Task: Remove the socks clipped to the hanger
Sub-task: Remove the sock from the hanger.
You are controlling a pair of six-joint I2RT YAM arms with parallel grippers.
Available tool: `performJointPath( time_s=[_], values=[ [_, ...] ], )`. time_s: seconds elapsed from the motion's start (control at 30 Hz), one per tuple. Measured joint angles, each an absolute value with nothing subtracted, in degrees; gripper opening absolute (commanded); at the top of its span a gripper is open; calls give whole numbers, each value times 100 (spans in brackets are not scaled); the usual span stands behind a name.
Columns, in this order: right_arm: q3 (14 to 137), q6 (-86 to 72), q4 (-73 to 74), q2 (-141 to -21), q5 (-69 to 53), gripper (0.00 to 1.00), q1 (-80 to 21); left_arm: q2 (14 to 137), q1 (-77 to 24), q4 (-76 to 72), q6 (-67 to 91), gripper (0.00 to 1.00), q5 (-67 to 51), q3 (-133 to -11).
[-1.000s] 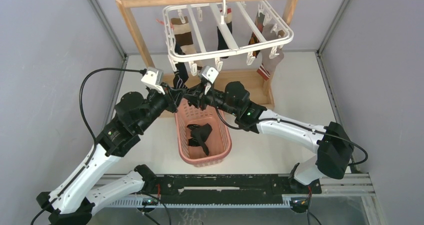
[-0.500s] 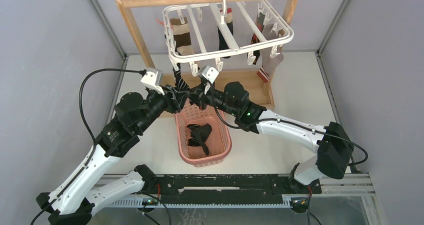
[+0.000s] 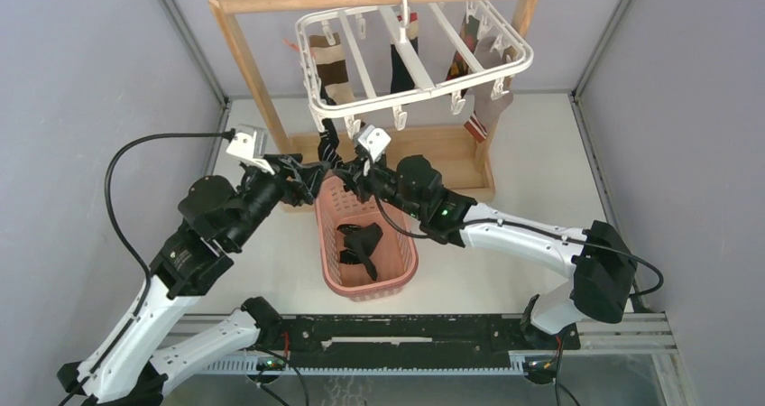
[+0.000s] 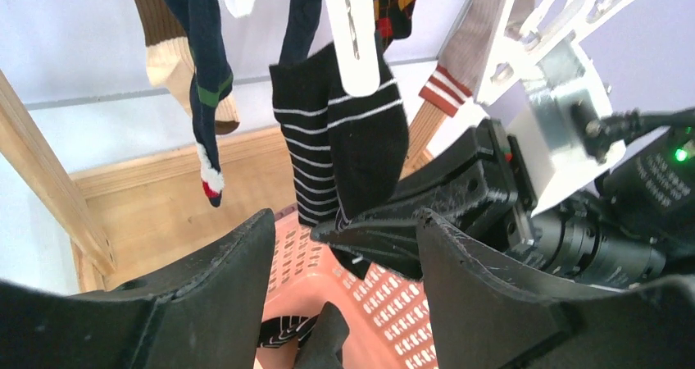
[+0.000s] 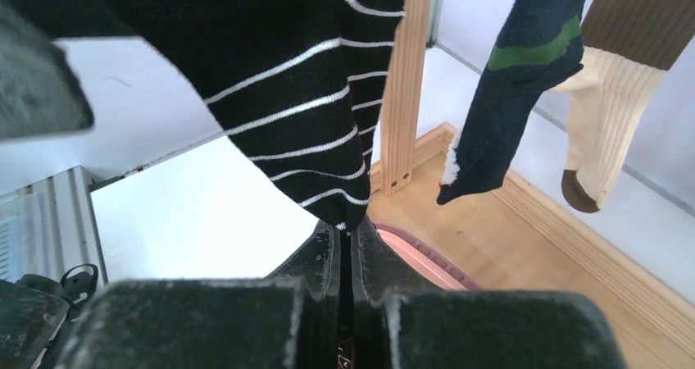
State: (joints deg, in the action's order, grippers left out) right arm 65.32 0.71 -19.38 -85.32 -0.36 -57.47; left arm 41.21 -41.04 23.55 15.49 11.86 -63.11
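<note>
while the black sock with white stripes [image 4: 344, 139] hangs clipped to the white hanger [image 3: 419, 88] above the pink basket [image 3: 365, 294], the right pincer [image 5: 348, 234] pinches its lower tip, and the left pincer [image 4: 342, 225] stands spread just beside that grip.

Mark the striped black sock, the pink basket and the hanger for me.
striped black sock [image 4: 328, 148]: left wrist view, on the striped fabric mid-sock.
pink basket [image 3: 408, 254]: top external view, on its right wall.
hanger [image 3: 408, 52]: top external view, on its wide middle slat.
</note>
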Motion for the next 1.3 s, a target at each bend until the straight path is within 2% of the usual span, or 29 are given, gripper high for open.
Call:
performJointPath(
  time_s=[0.4,0.73,1.0,1.3],
  values=[
    [6901,1170,-1905,-8578,1946,0,-6611,4287,-4101,2499,1549,68,1579,-7102],
    [7535,2477,-2222,-9310,3452,0,-7190,4611,-4095,2530,1498,67,2123,-7450],
    [7767,3459,-2644,-9734,4189,0,-7467,4582,-4069,2580,1347,68,2467,-7588],
    [7850,4014,-2834,-9918,4458,0,-7583,4698,-4069,2547,1197,68,2482,-7762]
  ],
)
